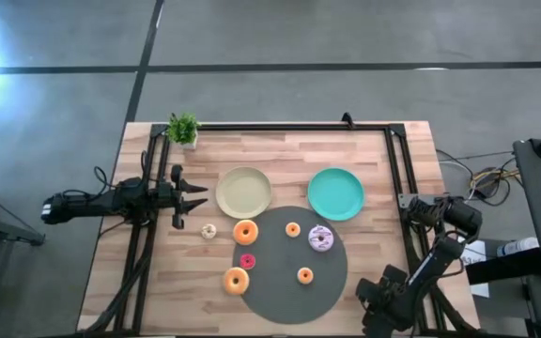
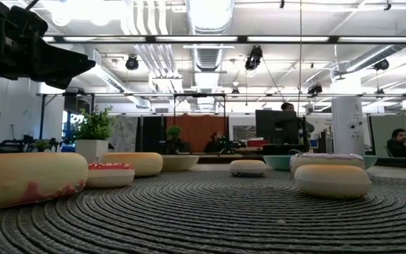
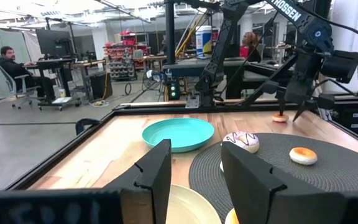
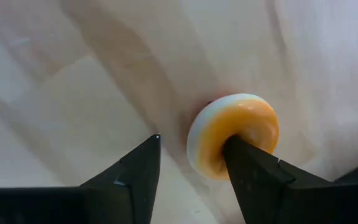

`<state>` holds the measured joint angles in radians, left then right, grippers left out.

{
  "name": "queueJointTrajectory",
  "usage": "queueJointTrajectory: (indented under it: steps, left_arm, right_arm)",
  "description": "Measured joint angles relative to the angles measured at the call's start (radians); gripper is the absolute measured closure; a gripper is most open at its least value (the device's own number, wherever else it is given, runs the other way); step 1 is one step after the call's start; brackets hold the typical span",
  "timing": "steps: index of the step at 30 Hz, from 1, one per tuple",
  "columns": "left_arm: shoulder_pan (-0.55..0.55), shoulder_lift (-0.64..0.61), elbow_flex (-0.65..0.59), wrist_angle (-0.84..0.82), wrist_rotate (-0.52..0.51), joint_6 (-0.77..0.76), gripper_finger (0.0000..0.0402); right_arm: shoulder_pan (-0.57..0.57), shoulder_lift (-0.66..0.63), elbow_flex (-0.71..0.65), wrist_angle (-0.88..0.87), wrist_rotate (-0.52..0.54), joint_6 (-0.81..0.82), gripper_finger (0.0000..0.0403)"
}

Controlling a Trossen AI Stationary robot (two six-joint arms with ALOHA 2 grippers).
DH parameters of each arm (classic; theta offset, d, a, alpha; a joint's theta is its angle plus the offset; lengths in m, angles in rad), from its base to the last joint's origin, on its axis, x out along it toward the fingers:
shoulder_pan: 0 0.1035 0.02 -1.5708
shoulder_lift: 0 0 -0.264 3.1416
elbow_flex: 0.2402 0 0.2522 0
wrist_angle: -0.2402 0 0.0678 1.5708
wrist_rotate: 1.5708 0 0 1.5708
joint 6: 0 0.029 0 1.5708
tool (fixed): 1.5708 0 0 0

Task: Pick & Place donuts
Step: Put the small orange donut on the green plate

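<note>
Several toy donuts lie flat on or beside the grey mat [image 1: 294, 282]: a cream mini one [image 1: 208, 231] on the wood, orange ones [image 1: 245, 232] [image 1: 237, 280], small orange ones [image 1: 292, 229] [image 1: 305, 275], a lilac-white one [image 1: 321, 238] and a pink mini one [image 1: 247, 261]. My left gripper [image 1: 200, 199] [image 3: 194, 155] hovers open above the table's left side, pointing at the plates. My right gripper [image 4: 192, 140] [image 3: 293, 109] points down, open, over another small orange donut [image 4: 232, 134] [image 3: 279, 117] on the bare wood off the mat's near right edge. The arm hides this donut in the high view. My right gripper comes down from above at the small orange donut's ring [image 4: 253, 124]. One finger [image 4: 253, 174] reaches into the ring's hole, the other [image 4: 132, 171] is apart from it on the bare wood. I cannot tell whether the finger touches the donut.
A cream plate [image 1: 244, 192] and a teal plate [image 1: 335, 193] sit beyond the mat, toward the far edge. A small potted plant [image 1: 184, 129] stands at the far left corner. A black frame rail [image 1: 289, 127] runs around the table. People sit at desks in the room behind.
</note>
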<state>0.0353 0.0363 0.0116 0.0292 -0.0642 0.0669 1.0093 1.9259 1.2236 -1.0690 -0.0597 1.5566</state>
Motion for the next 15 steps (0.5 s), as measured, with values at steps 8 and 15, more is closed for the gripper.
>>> queueJointTrajectory:
  steps: [8,15]
  left_arm:
    - [0.000,0.000,0.000,0.000,0.000,0.000,0.0284]
    - [0.000,0.000,0.000,0.000,-0.001,0.000,0.0284]
  right_arm:
    - [-0.022,-0.008,-0.027,-0.046,0.006,0.051,0.0336]
    - [-0.070,-0.131,-0.074,0.006,0.076,0.195,0.0392]
